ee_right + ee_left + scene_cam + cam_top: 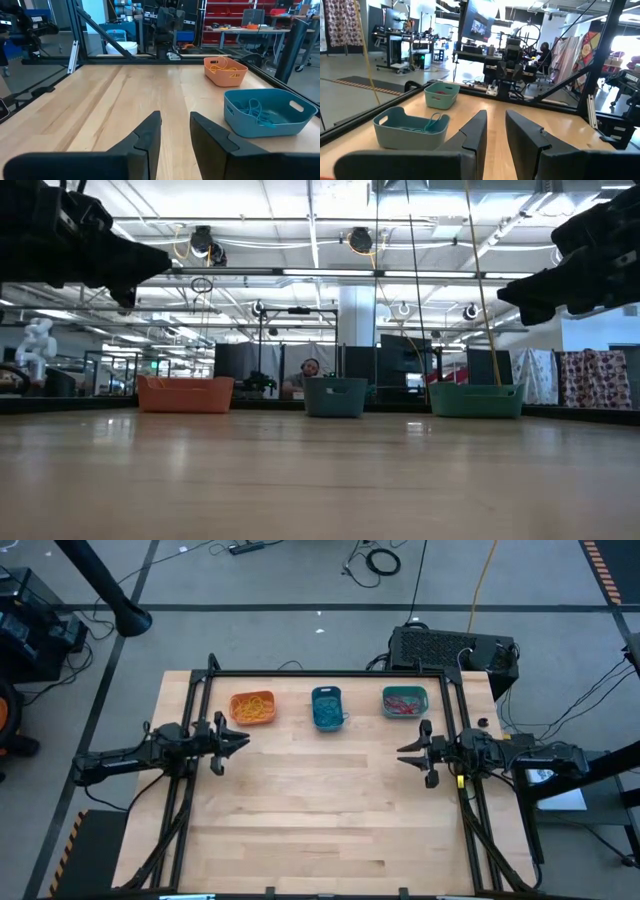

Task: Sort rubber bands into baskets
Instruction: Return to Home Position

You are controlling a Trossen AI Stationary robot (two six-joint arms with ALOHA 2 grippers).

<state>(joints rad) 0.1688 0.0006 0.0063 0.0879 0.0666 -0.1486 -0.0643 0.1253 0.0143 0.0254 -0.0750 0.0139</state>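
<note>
From above, the orange basket [252,694], blue basket [327,690] and teal basket [404,689] are sitting in a row along the table's [320,830] far edge, with rubber bands [403,704] lying inside them. The left gripper [240,743] and right gripper [405,754] are hovering at opposite sides. In each wrist view the fingers are standing narrowly apart, gripping nothing.

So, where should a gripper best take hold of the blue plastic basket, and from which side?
I would take the blue rounded-rectangular plastic basket by a short end wall at the rim, coming down from above: it stands upright and open-topped, so one finger can go inside, one outside.
</note>
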